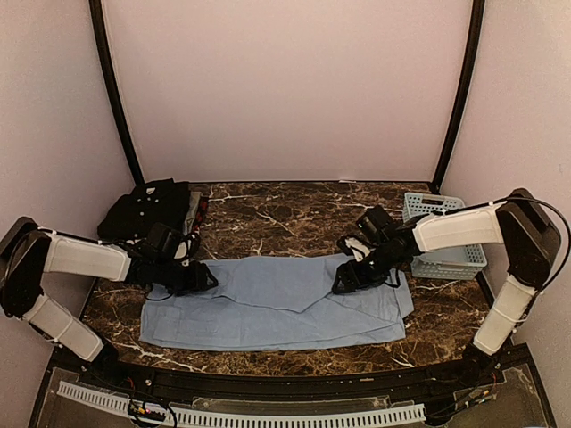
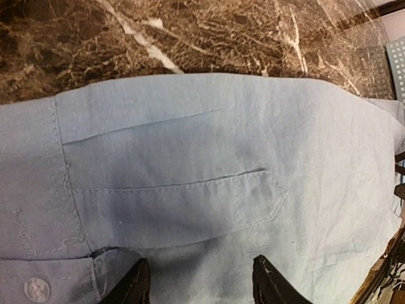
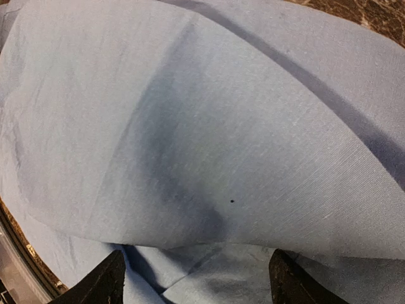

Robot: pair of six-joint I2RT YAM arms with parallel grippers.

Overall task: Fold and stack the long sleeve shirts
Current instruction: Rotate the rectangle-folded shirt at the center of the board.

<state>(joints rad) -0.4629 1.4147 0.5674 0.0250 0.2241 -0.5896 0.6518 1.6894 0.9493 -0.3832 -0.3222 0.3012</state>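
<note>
The brown marble-patterned table [image 1: 294, 205], veined in white, is covered across its near middle by the light blue shirt [image 1: 268, 312]. The shirt is spread flat as a wide, roughly rectangular sheet of fine woven cloth, with a diagonal fold near its centre. Both arms are stretched low and inward over it, each bent at the elbow: the left arm [image 1: 85, 259] from the left edge, the right arm [image 1: 455, 230] from the right. The black shirt [image 1: 147, 207] is seen as a dark bundle at the far left corner, and a pale blue plastic lattice basket [image 1: 446, 236] is set at the far right. The left gripper [image 1: 205, 279] is held at the light blue shirt's left end, fingers apart and nothing clamped. The right gripper [image 1: 346, 282] is poised over its right part, jaws spread wide above a smooth fold. A stitched, pointed placket [image 2: 253, 196] and a small pale button [image 2: 37, 289] are shown in the left wrist view.
</note>
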